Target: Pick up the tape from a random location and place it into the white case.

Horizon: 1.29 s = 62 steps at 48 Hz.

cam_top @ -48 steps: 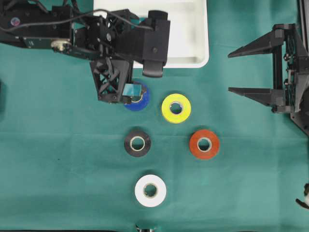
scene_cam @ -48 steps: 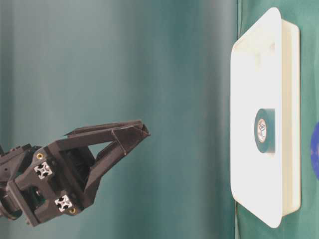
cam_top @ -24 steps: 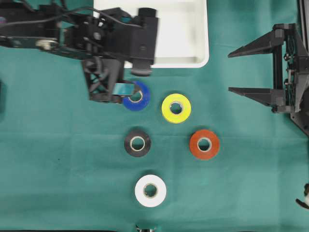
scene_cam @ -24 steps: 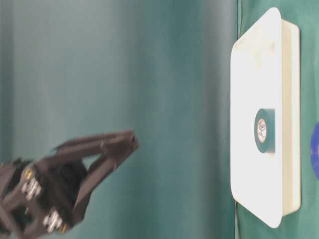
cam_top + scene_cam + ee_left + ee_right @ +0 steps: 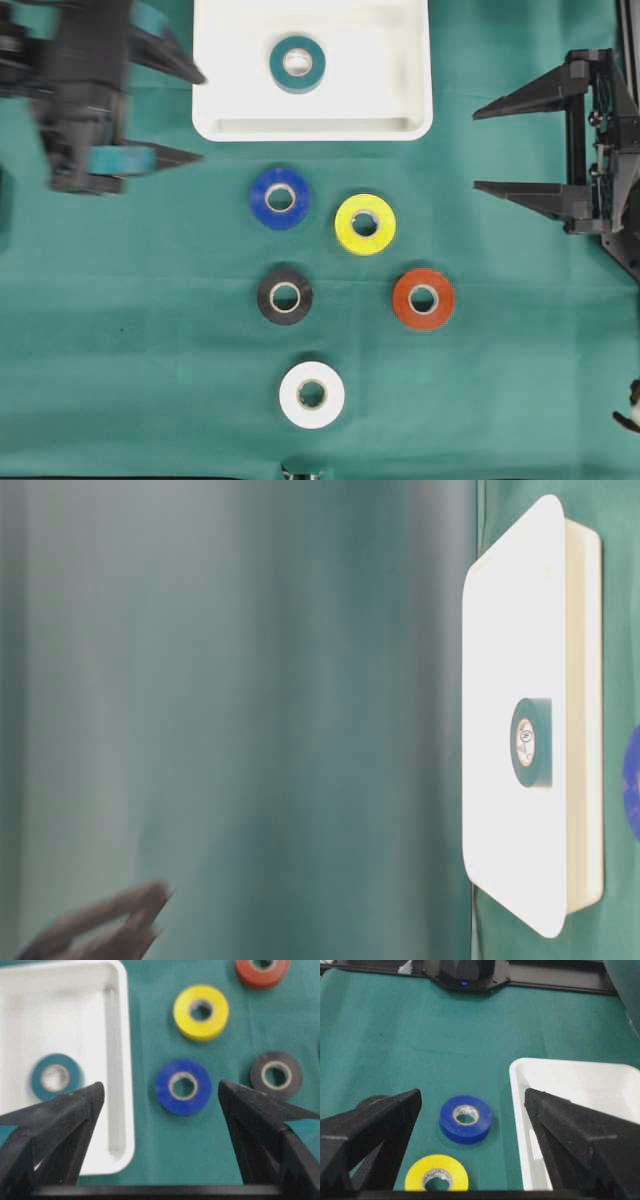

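The green-covered tabletop (image 5: 120, 380) is shown with the white case (image 5: 400, 90) at its far edge. One teal tape (image 5: 298, 63) is seen lying flat inside the case, left of centre — one placement is judged complete. Five rolls are left on the cloth: blue tape (image 5: 280, 198) just beside the case's near rim, then yellow tape (image 5: 365, 224), black tape (image 5: 285, 296), red tape (image 5: 423, 298) and white tape (image 5: 312, 394). The left hand (image 5: 150, 105) is seen beside the case, fingers apart and empty; the right hand (image 5: 520, 140) is parked well apart — likewise spread, nothing held.
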{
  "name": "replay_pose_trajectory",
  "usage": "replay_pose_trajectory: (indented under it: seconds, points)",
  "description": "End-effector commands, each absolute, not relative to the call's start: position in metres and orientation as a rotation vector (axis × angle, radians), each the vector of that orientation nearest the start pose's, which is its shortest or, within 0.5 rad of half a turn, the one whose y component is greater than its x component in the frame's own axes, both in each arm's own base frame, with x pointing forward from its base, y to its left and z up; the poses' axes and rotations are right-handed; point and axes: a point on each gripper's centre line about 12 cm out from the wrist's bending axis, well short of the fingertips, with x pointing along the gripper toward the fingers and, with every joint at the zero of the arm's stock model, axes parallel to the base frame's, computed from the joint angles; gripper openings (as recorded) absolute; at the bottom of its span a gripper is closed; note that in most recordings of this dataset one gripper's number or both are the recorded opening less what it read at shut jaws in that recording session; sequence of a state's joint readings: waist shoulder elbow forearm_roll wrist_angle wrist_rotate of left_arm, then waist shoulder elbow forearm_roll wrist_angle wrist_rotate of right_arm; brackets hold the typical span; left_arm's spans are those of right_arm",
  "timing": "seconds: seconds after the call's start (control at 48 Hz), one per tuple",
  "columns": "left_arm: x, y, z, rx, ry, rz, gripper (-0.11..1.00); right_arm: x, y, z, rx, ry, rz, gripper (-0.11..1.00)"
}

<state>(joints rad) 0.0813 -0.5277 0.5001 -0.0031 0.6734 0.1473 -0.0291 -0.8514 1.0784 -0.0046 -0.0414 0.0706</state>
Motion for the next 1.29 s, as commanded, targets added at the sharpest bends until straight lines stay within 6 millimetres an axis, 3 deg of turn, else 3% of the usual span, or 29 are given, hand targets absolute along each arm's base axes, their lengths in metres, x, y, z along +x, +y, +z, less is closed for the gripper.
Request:
replay_pose_trajectory:
  seconds: [0.0, 0.188, 0.417, 0.709, 1.001, 1.272]
  points:
    - [0.271, 0.026, 0.367, 0.111, 0.559, 0.052, 0.97, 0.225, -0.007, 0.292, 0.070, 0.155, -0.036, 0.92]
    - [0.228, 0.025, 0.378, 0.113, 0.458, 0.072, 0.97, 0.224, -0.007, 0.292, 0.071, 0.155, -0.036, 0.92]
    - [0.197, 0.022, 0.362, 0.106, 0.423, 0.079, 0.97, 0.224, -0.007, 0.292, 0.071, 0.155, -0.036, 0.92]
    - [0.177, 0.019, 0.336, 0.084, 0.344, 0.087, 0.97, 0.223, -0.007, 0.289, 0.072, 0.181, -0.037, 0.92]
    - [0.167, 0.019, 0.294, 0.036, 0.283, 0.101, 0.97, 0.222, -0.007, 0.287, 0.070, 0.186, -0.037, 0.92]
    - [0.163, 0.017, 0.284, 0.034, 0.251, 0.096, 0.97, 0.222, -0.007, 0.285, 0.070, 0.189, -0.037, 0.92]
